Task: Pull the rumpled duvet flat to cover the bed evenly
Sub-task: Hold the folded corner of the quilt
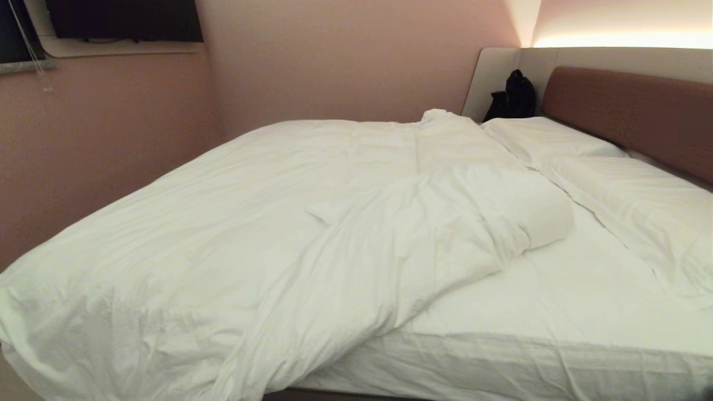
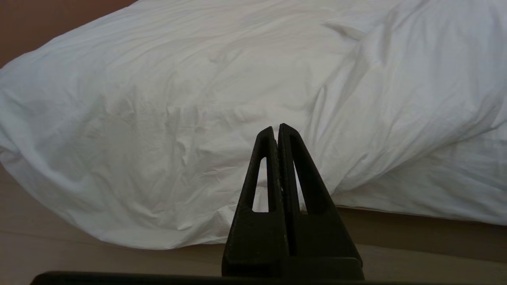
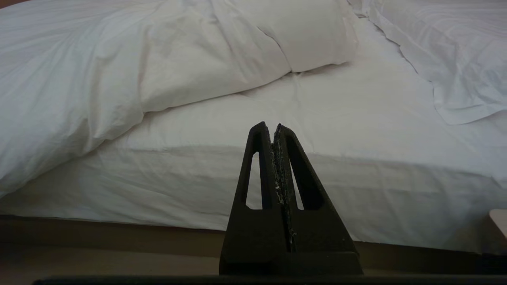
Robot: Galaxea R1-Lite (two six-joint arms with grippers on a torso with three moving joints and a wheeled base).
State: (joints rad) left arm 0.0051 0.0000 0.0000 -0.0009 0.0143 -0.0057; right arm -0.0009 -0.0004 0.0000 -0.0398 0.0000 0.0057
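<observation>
Two grippers, both empty with jaws pressed together, are held short of the bed (image 1: 557, 312), so nothing is gripped yet. The left gripper (image 2: 276, 128) faces the bulged corner of the duvet (image 1: 234, 223) that overhangs the near edge of the bed; the right gripper (image 3: 269, 126) faces the bare sheet (image 3: 348, 130) at the mattress side. The duvet lies bunched toward the bed's left and far side, its right edge folded back in a thick roll that ends short of the pillows (image 1: 624, 189), leaving the near right part of the sheet uncovered.

Risks as I judge them from here: all the fabrics are white, so I could pinch the sheet or a pillow instead of the duvet. Closing on the cover alone, without the filling, would drag the cover and leave the bulk behind. Pulling from one hand only would skew the quilt or slide the overhanging corner to the floor.
</observation>
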